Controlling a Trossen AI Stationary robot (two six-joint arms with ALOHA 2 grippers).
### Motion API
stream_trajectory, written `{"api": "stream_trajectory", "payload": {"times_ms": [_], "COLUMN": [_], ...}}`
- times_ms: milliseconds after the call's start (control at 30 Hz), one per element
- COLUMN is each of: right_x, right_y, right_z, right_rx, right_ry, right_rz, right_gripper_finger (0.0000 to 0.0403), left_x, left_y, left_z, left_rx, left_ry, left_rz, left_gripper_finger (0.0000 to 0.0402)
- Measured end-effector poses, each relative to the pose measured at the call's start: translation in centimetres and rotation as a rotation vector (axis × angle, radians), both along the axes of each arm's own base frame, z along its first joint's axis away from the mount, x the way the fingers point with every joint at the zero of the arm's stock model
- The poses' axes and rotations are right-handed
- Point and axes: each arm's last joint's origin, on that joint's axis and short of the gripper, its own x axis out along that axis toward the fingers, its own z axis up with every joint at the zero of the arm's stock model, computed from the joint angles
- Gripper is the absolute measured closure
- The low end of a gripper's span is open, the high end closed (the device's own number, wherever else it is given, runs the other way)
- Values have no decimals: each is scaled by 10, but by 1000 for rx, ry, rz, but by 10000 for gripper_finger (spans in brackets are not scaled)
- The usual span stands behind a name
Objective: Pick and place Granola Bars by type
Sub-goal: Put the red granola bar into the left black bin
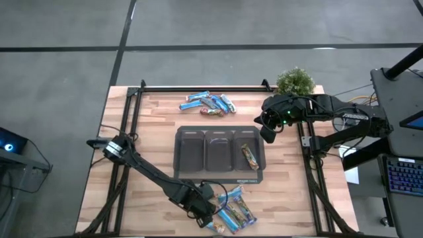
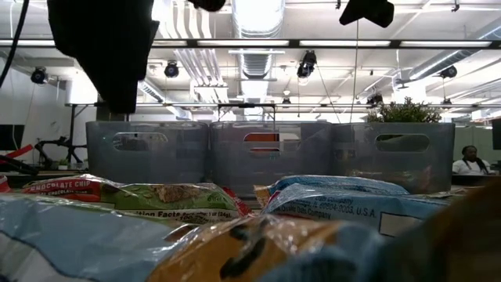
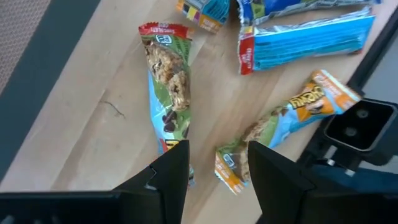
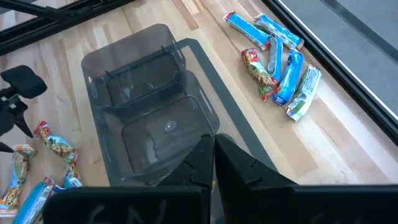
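Wooden table (image 1: 152,119) fills the middle of the high view, with the grey three-compartment tray (image 1: 219,154) at its centre; only the right-hand compartment holds a bar (image 1: 249,157), the other two look bare. Left arm reaches in from the left edge to the lower middle of the frame, where the left gripper (image 1: 201,206) sits at the edge of the near pile of Granola Bars (image 1: 232,210). Second pile of bars (image 1: 208,102) lies in the upper middle, well apart from the tray. Right gripper (image 1: 269,129) hangs just off the tray's upper right corner, fingers pressed together, nothing held. Left wrist view shows what the overhead cannot: left jaws parted and empty, above the end of an orange bar, beside a green-wrapped one. Likely step is picking one bar; best to centre on a single wrapper, jaws across its narrow width, or a neighbour gets dragged. Low view only gives blurred wrappers up close and the tray's front wall (image 2: 270,153). Right wrist view shows the two empty compartments clearly.
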Motion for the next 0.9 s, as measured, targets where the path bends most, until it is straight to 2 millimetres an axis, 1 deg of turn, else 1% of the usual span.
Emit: {"api": "stream_trajectory", "payload": {"times_ms": [267,500,733,900], "right_x": [0,0,0,0], "right_y": [0,0,0,0], "right_z": [0,0,0,0], "right_rx": [2,4,19,21], "right_ry": [-1,-1,-5,-5], "right_rz": [-2,-2,-11,-9], "right_gripper_finger": [394,394,394,394], "left_x": [3,4,5,3], "left_y": [1,2,3,5], "left_z": [-15,-33,-36,-36], "left_rx": [37,58,63,46], "left_ry": [48,128,134,179], "left_rz": [-34,-54,-111,-131], "left_gripper_finger": [255,255,255,255]}}
